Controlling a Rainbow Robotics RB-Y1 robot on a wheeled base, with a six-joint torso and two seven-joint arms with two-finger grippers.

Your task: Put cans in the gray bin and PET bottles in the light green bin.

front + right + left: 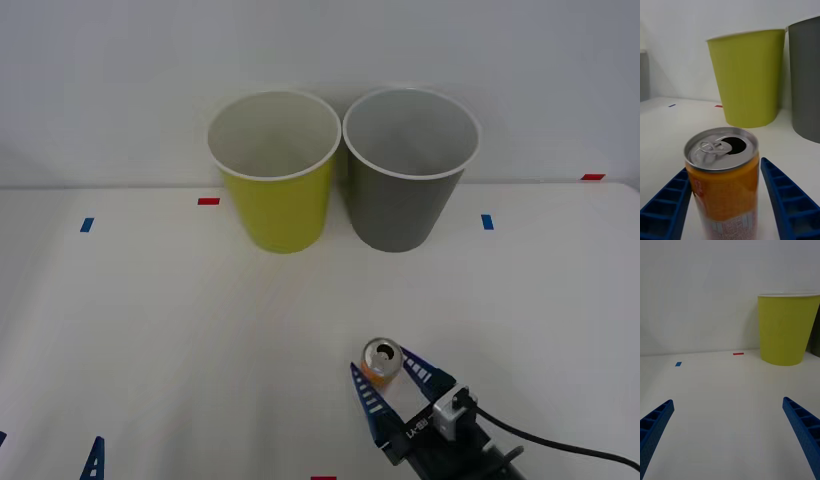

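A small orange can (381, 358) with a silver top and an open pull-tab stands upright on the white table, near the front and right of centre. My right gripper (382, 362) is open, with a blue finger close on each side of the can (724, 187). At the back stand the light green bin (275, 170) and, touching it on the right, the gray bin (408, 170); both are upright and look empty. My left gripper (48, 438) is open and raised at the front left, holding nothing (727, 401). PET bottles are out of view.
Small red tape marks (208, 201) and blue tape marks (487, 221) lie on the table near the bins. A white wall rises right behind the bins. A black cable (560, 442) trails from the right wrist.
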